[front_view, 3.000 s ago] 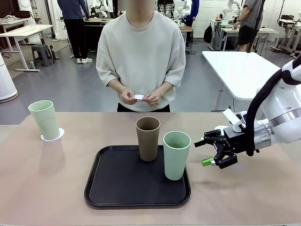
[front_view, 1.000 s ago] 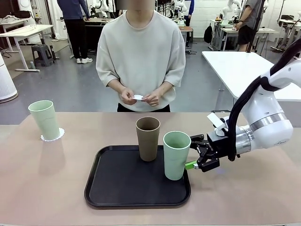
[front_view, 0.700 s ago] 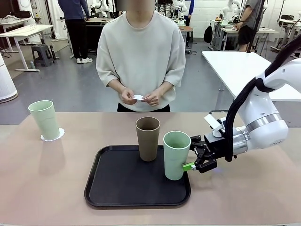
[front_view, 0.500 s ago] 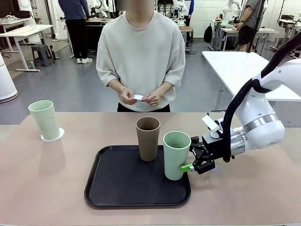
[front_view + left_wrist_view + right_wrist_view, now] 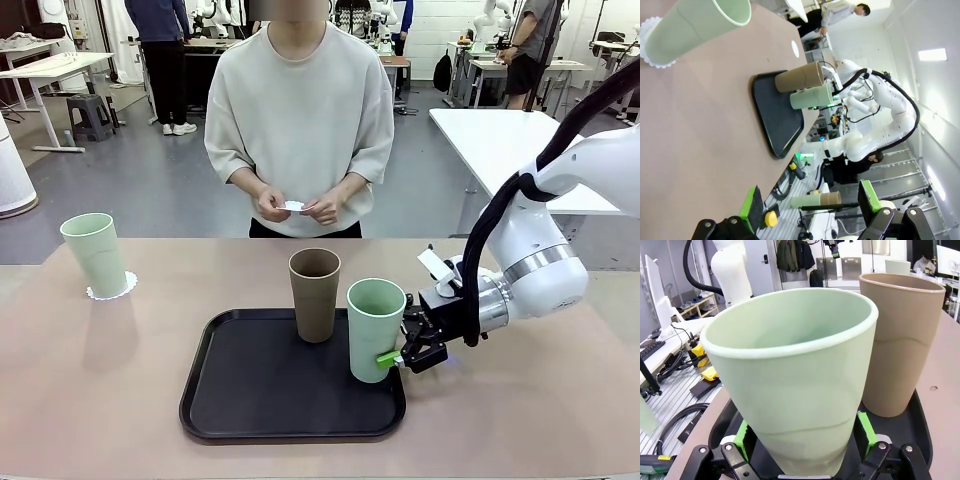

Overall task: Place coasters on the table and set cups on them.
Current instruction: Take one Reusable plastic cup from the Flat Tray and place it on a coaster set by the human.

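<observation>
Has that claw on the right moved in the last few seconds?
Yes. The right gripper slid leftward past the black tray's edge and is closing on its green cup.

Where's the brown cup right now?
In the front view, the brown cup stands at the black tray's far edge, just left of the green cup at the right gripper.
</observation>
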